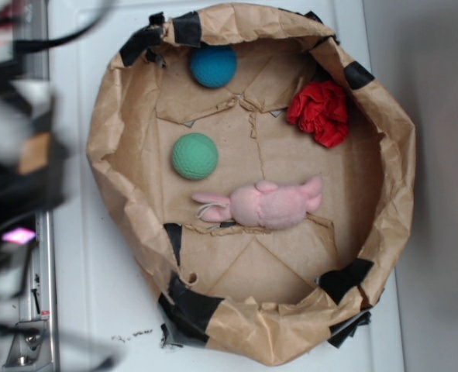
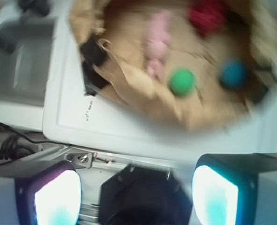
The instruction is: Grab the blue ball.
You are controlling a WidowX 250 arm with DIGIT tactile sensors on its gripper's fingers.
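The blue ball (image 1: 213, 66) lies at the far edge of a brown paper basin (image 1: 128, 101), near its taped rim. In the wrist view the blue ball (image 2: 234, 74) shows blurred at the upper right, to the right of a green ball (image 2: 181, 82). My gripper (image 2: 136, 192) hangs outside the basin over the white table edge, well away from the ball. Its two lit pads (image 2: 57, 199) stand wide apart with nothing between them. In the exterior view the arm is only a dark blur at the left edge.
A green ball (image 1: 194, 156) sits in the basin's left middle. A pink plush rabbit (image 1: 263, 204) lies across the centre and a red crumpled cloth (image 1: 320, 112) at the right. The basin's raised paper wall rings everything. A metal rail (image 1: 35, 310) runs along the left.
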